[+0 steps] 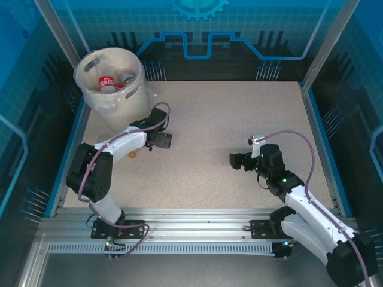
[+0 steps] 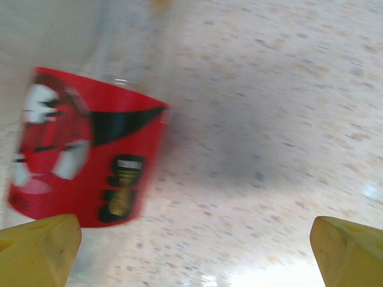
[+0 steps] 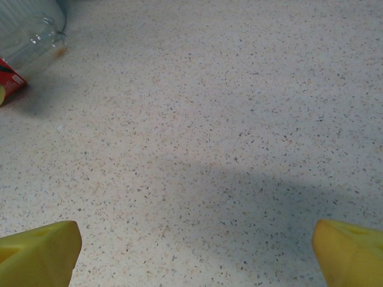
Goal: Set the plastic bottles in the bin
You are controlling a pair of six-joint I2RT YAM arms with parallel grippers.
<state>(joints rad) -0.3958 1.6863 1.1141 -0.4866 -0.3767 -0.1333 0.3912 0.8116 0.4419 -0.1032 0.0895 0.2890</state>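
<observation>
Red-labelled bottle (image 2: 90, 161) lies on the speckled table (image 2: 287, 119) just ahead of the left gripper (image 2: 194, 254). It is just ahead of the yellow finger (image 2: 39, 248) at the left of the wrist picture. The wrist picture is blurred.
- Left gripper: fingers wide apart, nothing clamped. Whether the finger touches the bottle cannot be told.
- Top view: the left gripper (image 1: 160, 141) sits low over the table, near the bin and on its near-right side. Its arm folds back to the base at the near left.

Right gripper (image 3: 194, 254): yellow fingers wide apart, bare table between them, nothing held.
- Top view: the right gripper (image 1: 234, 160) is right of centre, pointing left, well apart from the left gripper.
- A clear ribbed bottle (image 3: 30, 33) with a corner of red label lies on the table at the far left of the right wrist picture, well ahead of the fingers. Whether it is the same bottle as the one by the left gripper cannot be told.

Bin (image 1: 125, 100): upright at the far left corner of the table, with the clear liner (image 1: 99, 106) draped over its rim. Bottles in the bin (image 1: 108, 82): one with a red label is readable, with at least one more beside it.
</observation>
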